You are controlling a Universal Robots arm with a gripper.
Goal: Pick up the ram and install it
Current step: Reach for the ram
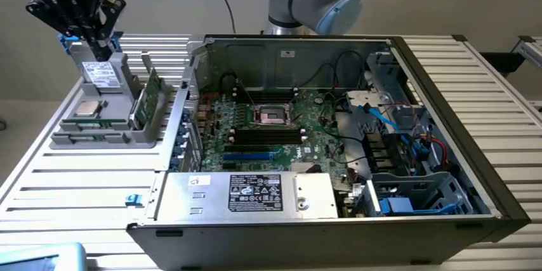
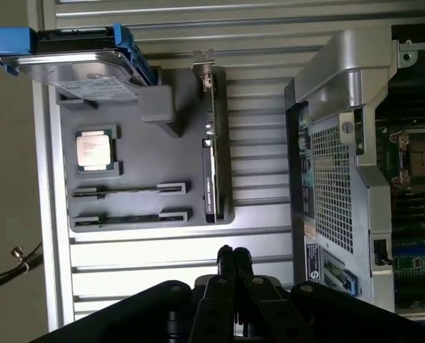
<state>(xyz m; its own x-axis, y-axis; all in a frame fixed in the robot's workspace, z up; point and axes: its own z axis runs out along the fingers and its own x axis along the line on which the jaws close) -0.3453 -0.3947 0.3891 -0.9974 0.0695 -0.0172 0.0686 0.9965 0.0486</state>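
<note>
Item one: my black articulated claw [image 2: 233, 251]. Its fingertips are clenched together with nothing between them, and it is raised over the ribbed aluminium table [image 1: 76, 188].

Item two: the ram [image 2: 130, 189], two thin green circuit-board sticks. They sit edge-up in slots of the matte grey moulded tray [image 2: 148, 164], apart from the claw.

Same tray: a square silver processor chip [image 2: 96, 150] and a grey boxy drive with blue plastic tabs [image 2: 83, 64].

Item three: an open black sheet-metal computer case [image 1: 254, 236], just beside the tray, with a green motherboard [image 1: 228, 149] inside.
</note>
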